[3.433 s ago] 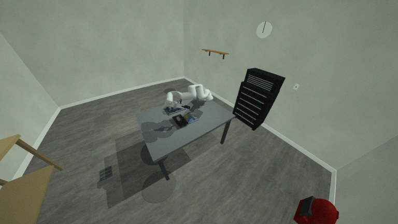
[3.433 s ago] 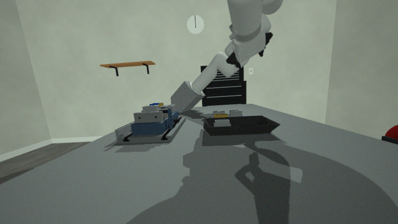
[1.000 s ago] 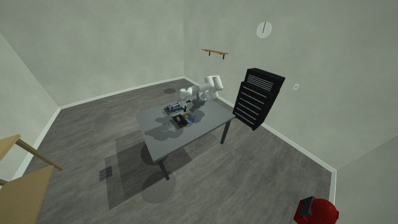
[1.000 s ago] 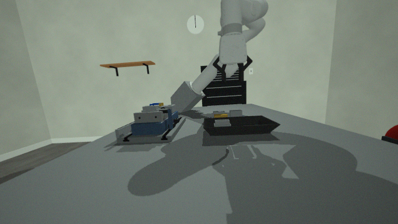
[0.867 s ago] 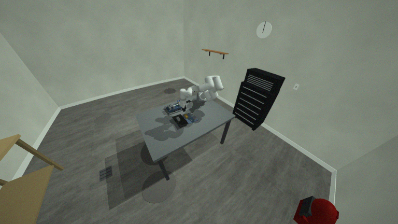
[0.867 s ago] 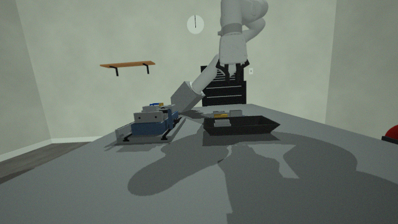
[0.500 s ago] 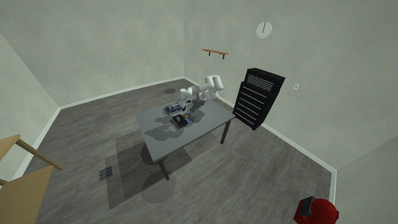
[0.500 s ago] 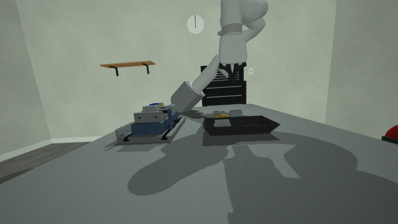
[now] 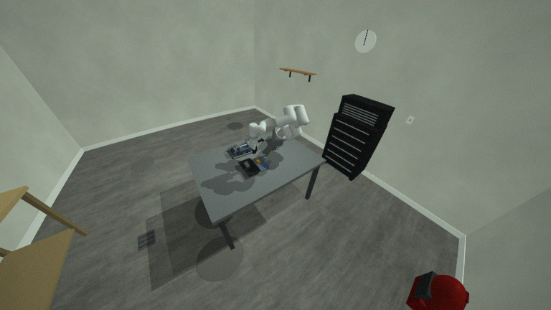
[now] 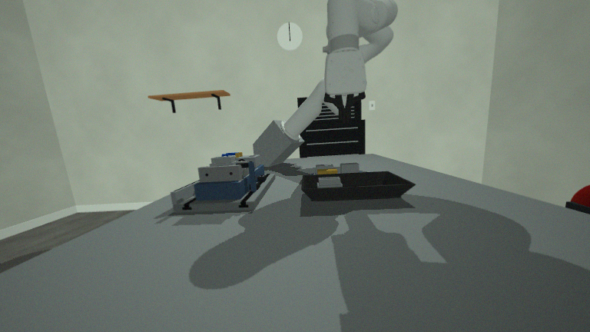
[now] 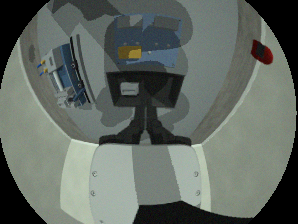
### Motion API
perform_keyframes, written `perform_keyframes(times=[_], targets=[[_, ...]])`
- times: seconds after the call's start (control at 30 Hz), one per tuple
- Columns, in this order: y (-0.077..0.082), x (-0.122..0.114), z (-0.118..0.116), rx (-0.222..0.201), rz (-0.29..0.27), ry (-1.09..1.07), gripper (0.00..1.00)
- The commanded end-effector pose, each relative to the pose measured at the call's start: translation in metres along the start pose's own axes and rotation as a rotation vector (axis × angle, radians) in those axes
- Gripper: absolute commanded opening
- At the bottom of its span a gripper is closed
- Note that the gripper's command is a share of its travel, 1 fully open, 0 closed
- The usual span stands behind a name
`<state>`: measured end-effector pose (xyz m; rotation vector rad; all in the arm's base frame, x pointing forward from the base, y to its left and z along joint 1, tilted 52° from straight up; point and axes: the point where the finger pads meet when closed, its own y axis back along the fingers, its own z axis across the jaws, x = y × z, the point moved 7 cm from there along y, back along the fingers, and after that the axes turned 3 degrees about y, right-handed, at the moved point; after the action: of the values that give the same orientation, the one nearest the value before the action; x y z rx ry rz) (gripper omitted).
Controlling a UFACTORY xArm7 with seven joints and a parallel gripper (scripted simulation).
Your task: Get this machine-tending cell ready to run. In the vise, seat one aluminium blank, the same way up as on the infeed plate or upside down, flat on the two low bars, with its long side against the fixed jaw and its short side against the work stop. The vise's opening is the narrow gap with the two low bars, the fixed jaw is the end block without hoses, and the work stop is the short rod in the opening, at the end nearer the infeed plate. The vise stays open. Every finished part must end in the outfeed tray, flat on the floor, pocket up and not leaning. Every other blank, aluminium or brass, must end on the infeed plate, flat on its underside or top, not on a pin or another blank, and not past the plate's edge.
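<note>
The white seven-joint arm's black two-finger gripper hangs high above the grey table top, its fingers drawn together to a narrow point with nothing between them; in the exterior view the fingers show dark against the black drawer cabinet behind, so their outline there is hard to separate from it. Straight below the gripper in the wrist view sits the black, slope-walled outfeed tray, with one grey finished part lying inside at its left end; whether its pocket faces up cannot be told. Behind the tray, the blue infeed plate is mostly hidden by the tray's wall in the exterior view, where only the tops of a yellow brass blank and two grey aluminium blanks show above the rim. To the left stands the blue-bodied vise with grey jaw blocks on a grey base plate; its opening, the low bars and the work stop are too small and too foreshortened to make out. In the top view all these table items are tiny, and the arm covers part of the vise.
</note>
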<state>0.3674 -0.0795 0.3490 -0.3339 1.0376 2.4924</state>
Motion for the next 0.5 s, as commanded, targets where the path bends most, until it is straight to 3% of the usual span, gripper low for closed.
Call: perform_keyframes(times=[0.0,0.47], targets=[[0.0015,-0.0009,-0.0002,0.001,-0.004,0.0,0.0],[-0.0056,-0.0008,0.0,0.001,-0.004,0.0,0.0]])
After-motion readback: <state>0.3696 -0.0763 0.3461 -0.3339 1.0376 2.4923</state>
